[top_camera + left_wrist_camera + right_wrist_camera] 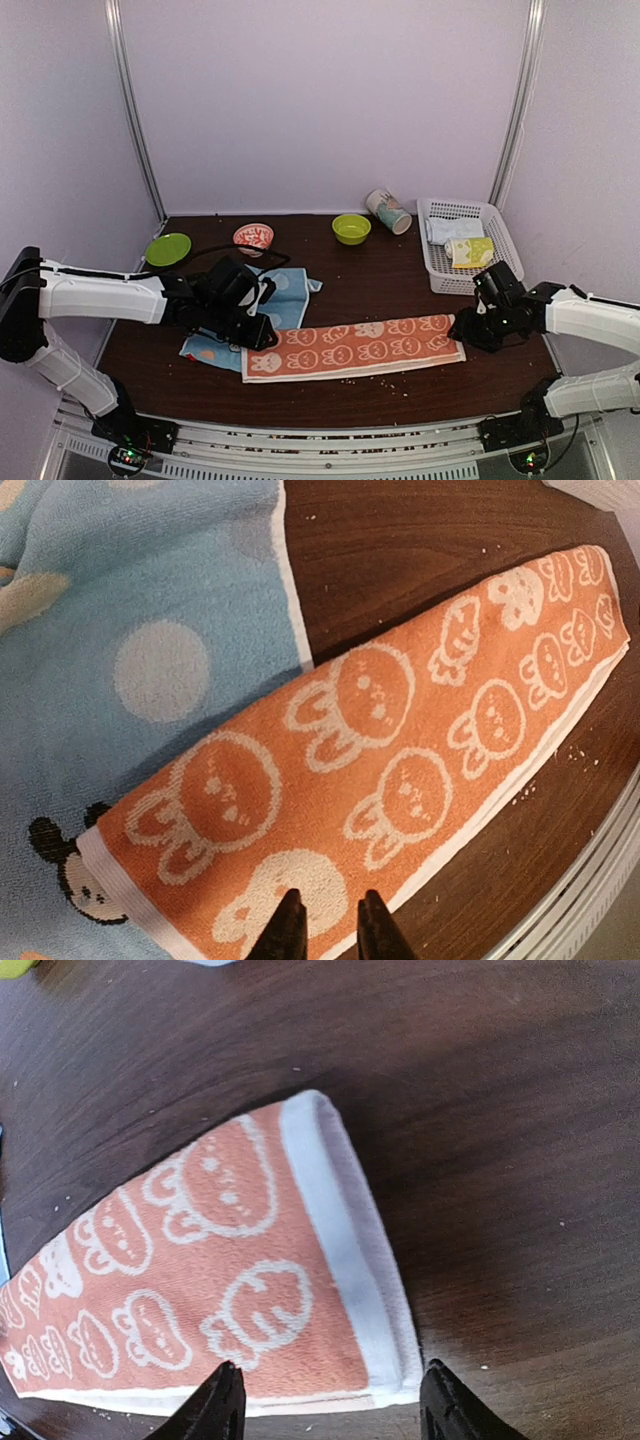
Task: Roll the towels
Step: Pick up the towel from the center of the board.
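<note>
Left hand (328,912) over orange towel (352,347): flat, long folded strip.

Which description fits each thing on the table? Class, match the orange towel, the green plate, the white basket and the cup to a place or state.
Things:
1. orange towel
2. green plate
3. white basket
4. cup

Descriptions:
A. lying on its side at the back
B. at the far left
C. spread flat as a long strip at the front
D. at the right, holding a yellow-green roll

Pairs: 1-C, 2-B, 3-D, 4-A
</note>
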Robot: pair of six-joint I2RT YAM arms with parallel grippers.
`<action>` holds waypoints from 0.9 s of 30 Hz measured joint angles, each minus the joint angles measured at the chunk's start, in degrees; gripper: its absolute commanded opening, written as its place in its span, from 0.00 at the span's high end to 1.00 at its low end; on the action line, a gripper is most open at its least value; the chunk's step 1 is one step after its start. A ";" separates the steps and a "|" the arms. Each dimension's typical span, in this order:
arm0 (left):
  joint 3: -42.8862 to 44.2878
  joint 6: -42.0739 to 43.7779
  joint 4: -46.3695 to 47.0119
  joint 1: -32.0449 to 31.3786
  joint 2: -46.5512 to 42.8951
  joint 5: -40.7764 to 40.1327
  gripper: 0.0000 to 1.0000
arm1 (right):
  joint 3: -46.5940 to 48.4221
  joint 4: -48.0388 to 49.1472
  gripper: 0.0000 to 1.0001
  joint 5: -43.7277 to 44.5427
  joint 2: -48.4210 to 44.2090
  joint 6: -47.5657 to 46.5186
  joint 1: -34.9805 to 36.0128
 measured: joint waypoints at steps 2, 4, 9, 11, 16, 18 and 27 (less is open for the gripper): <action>0.00 0.00 -0.52 0.00 -0.42 -0.42 0.81 | -1.68 0.42 0.40 0.07 -0.68 1.29 -0.76; 0.00 0.00 -0.61 0.00 -0.55 -0.68 0.81 | -2.56 1.29 0.41 0.02 -0.13 2.51 -1.14; 0.00 0.00 -0.72 0.00 -1.05 -1.16 0.81 | -4.37 3.82 0.45 -0.42 2.67 4.42 -2.51; -0.02 0.00 -0.76 0.00 -1.77 -1.31 0.81 | -4.61 4.31 0.48 -0.46 3.08 4.68 -2.78; -0.15 0.02 -0.76 0.00 -3.43 -1.68 0.82 | -4.61 4.74 0.73 -1.05 4.02 4.15 -2.82; -0.22 0.02 -0.74 0.00 -3.67 -1.77 0.82 | -4.68 5.14 0.81 -1.90 4.39 4.26 -2.86; -0.55 0.22 -0.79 0.00 -3.93 -1.90 0.82 | -4.66 3.48 1.00 -3.21 4.37 3.52 -2.86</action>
